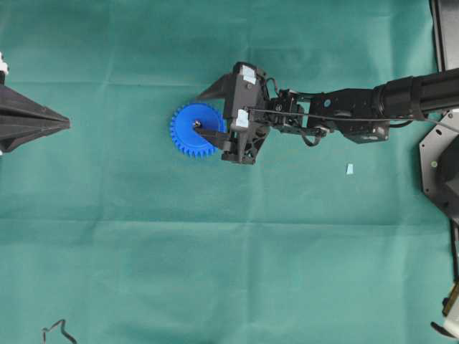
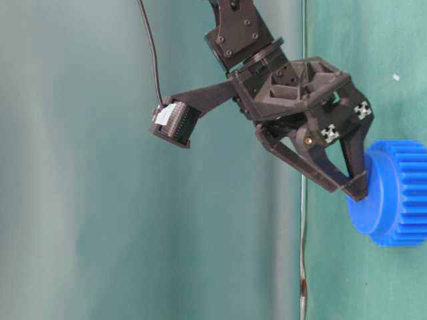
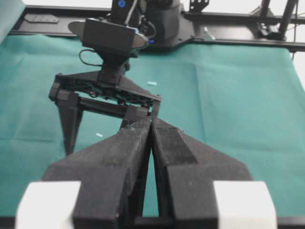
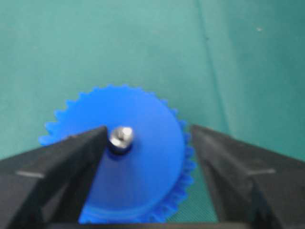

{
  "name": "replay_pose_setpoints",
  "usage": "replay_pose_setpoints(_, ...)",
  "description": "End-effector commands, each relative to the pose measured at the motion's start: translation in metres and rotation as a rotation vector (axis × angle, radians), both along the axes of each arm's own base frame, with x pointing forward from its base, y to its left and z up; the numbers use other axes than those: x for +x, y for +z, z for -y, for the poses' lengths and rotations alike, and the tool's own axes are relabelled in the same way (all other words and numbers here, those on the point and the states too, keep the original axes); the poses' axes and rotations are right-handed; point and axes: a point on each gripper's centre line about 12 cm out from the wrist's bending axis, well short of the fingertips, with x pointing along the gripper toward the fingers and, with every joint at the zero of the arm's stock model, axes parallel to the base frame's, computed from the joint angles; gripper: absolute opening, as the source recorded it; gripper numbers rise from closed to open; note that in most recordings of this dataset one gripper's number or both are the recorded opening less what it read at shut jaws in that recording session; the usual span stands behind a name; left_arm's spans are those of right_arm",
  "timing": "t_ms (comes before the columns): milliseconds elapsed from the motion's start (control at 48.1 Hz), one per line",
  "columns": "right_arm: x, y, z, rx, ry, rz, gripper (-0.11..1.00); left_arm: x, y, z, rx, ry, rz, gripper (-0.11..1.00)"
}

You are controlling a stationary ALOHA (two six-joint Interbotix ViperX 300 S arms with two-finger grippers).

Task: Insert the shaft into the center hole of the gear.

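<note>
Both jaws of the right end effector (image 4: pixel 147 138) stood apart around the shaft (image 4: pixel 120 137), seated in the gear (image 4: pixel 143 167) mid-bench; one finger (image 4: pixel 71 152) touched it, so withdrawing might tip it out.

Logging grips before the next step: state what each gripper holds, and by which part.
Nothing is held. The right gripper stands open over the gear, with the shaft standing in the center hole beside one finger. The left gripper is shut on nothing.

Blue plastic gear (image 4: pixel 138 157), shiny metal shaft (image 4: pixel 120 136)
</note>
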Motion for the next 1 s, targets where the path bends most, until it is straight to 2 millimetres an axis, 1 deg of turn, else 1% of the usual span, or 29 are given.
replay_pose_setpoints(0,0.005,0.010,-0.001,-0.005,0.004,0.030,0.92,0.003,0.011,0.000,0.001,0.000,0.029,0.00)
replay_pose_setpoints(104,0.005,0.010,-0.002,-0.004,0.005,0.030,0.89,0.002,0.011,0.000,0.001,0.001,0.031,0.00)
replay_pose_setpoints(229,0.005,0.012,-0.001,-0.003,0.003,0.034,0.89,0.002,0.011,0.000,0.001,0.001,0.031,0.00)
replay_pose_setpoints(332,0.004,0.020,-0.001,-0.001,0.003,0.039,0.89,0.002,0.011,0.000,0.001,0.001,0.031,0.00)
replay_pose_setpoints(415,0.002,0.035,-0.002,-0.001,0.004,0.051,0.89,0.002,0.012,0.000,0.000,0.001,0.034,0.00)
replay_pose_setpoints(540,-0.004,0.069,-0.003,-0.012,0.012,0.091,0.89,0.001,0.013,0.000,0.002,0.001,0.037,0.00)
replay_pose_setpoints(727,-0.018,0.106,-0.007,-0.019,0.021,0.123,0.88,0.001,0.012,0.000,0.000,0.000,0.034,0.00)
replay_pose_setpoints(976,-0.045,0.134,-0.011,-0.028,0.023,0.171,0.88,0.001,0.012,0.000,0.000,0.000,0.034,0.00)
